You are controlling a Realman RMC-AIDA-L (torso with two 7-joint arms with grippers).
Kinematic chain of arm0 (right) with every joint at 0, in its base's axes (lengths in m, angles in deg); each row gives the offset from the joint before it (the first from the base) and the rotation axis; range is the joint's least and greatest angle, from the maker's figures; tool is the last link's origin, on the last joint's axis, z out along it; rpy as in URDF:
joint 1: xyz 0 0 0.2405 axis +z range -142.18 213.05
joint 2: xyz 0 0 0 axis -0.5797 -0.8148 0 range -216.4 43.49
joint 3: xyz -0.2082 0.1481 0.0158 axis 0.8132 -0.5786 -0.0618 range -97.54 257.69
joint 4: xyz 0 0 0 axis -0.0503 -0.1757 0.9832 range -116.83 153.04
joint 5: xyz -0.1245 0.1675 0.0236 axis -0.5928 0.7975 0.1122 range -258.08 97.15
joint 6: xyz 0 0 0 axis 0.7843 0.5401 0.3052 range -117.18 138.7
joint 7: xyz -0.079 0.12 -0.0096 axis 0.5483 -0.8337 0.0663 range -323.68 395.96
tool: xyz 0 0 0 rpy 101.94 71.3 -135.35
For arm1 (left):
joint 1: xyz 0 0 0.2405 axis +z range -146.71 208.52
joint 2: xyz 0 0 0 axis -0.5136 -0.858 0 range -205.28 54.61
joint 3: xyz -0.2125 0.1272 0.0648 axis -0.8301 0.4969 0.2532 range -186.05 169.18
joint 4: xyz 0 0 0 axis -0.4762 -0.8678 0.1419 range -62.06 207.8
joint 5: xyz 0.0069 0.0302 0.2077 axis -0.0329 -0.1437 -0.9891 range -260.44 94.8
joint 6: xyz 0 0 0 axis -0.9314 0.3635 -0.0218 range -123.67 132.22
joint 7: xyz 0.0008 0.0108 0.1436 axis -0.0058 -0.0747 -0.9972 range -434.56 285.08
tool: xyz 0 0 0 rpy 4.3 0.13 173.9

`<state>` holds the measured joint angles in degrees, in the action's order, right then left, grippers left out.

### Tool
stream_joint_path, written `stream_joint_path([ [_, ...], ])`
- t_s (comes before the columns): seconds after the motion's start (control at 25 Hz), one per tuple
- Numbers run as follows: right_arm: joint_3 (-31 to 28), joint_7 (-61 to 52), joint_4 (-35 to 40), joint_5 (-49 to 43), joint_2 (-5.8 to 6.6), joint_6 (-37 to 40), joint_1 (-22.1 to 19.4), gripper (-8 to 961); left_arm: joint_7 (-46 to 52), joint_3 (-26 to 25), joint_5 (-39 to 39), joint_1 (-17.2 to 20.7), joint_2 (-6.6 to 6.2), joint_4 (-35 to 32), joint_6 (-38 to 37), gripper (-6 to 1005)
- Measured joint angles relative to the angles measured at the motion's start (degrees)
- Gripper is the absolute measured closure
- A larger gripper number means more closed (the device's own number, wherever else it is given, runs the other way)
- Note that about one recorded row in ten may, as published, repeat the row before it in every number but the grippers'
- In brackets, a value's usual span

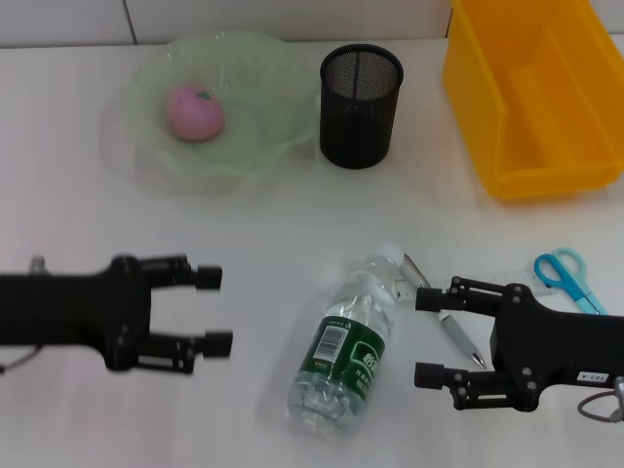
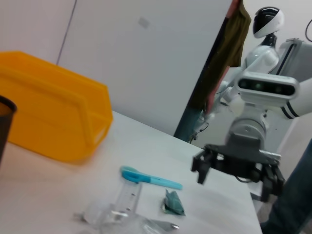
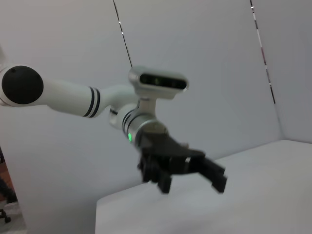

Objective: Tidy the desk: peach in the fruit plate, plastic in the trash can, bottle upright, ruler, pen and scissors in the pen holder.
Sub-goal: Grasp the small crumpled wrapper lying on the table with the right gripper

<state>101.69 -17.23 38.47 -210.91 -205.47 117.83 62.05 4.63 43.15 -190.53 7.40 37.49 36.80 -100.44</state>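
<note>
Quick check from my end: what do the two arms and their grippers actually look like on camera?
Both grippers, left gripper and right gripper, are matte black, boxy bodies with two blocky parallel fingers on linkages. The right one carries a small white label and a thin grey cable at its wrist. In the wrist views the arms behind them are white with black ring bands, each topped by a grey-white camera bar; one shows a green light.

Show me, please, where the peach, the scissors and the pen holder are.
peach (image 1: 194, 112): head view, centre of the fruit.
scissors (image 1: 568, 275): head view, on the blue handles.
pen holder (image 1: 361, 115): head view, front of the mesh wall.
</note>
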Motion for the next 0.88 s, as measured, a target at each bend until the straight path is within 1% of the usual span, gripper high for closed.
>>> stream_joint_path([
  [0.2, 0.0, -0.54, 0.39, 0.28, 0.01, 0.17, 0.27, 150, -5.98, 0.06, -0.67, 0.99, 0.59, 5.48, 0.15, 141],
  [0.32, 0.0, -1.75, 1.62, 0.84, 0.04, 1.08, 0.38, 150, -6.34, 0.37, -0.98, 1.01, 0.72, 6.05, 0.34, 141],
  [0.36, 0.0, -3.06, 3.07, 1.21, 0.04, 2.13, 0.45, 150, -6.36, 0.43, -1.04, 1.04, 0.74, 6.16, 0.46, 142],
  [0.4, 0.0, -6.36, 6.15, 1.92, 0.02, 4.26, 0.74, 150, -6.38, 0.51, -1.08, 1.11, 0.75, 6.22, 0.56, 142],
  [0.44, 0.0, -6.36, 6.15, 1.92, 0.02, 4.26, 0.74, 150, -6.38, 0.51, -1.08, 1.11, 0.75, 6.22, 0.56, 142],
  [0.56, 0.06, -14.5, 13.05, 2.91, 0.01, 8.73, 1.85, 150, -6.63, 0.69, -1.83, 1.35, 0.9, 6.26, 0.6, 142],
  [0.6, 0.39, -20.11, 17.85, 3.77, 0.02, 10.51, 2.49, 150, -6.85, 0.65, -2.56, 1.42, 1.05, 6.28, 0.63, 142],
  [0.64, 0.39, -20.11, 17.85, 3.77, 0.02, 10.51, 2.49, 150, -7.02, 0.52, -3.26, 1.5, 1.27, 6.32, 0.78, 143],
  [0.72, 1.7, -28.47, 25.01, 4.72, -0.03, 11.96, 3.32, 150, -7.15, 0.37, -3.85, 1.52, 1.41, 6.36, 1.0, 143],
  [0.76, 2.82, -32.31, 28.18, 4.9, -0.04, 12.38, 3.7, 150, -7.22, 0.2, -4.53, 1.56, 1.6, 6.48, 1.46, 143],
  [0.8, 6.32, -41.34, 36.42, 5.04, -0.08, 12.7, 4.44, 150, -7.22, 0.2, -4.53, 1.56, 1.6, 6.48, 1.46, 143],
  [0.84, 6.32, -41.34, 36.42, 5.04, -0.08, 12.7, 4.44, 150, -7.25, 0.19, -4.8, 1.57, 1.76, 6.86, 2.27, 143],
  [0.88, 10.39, -48.59, 43.78, 5.0, -0.2, 12.38, 4.65, 150, -7.34, 0.17, -4.8, 1.54, 1.77, 6.96, 2.52, 143],
])
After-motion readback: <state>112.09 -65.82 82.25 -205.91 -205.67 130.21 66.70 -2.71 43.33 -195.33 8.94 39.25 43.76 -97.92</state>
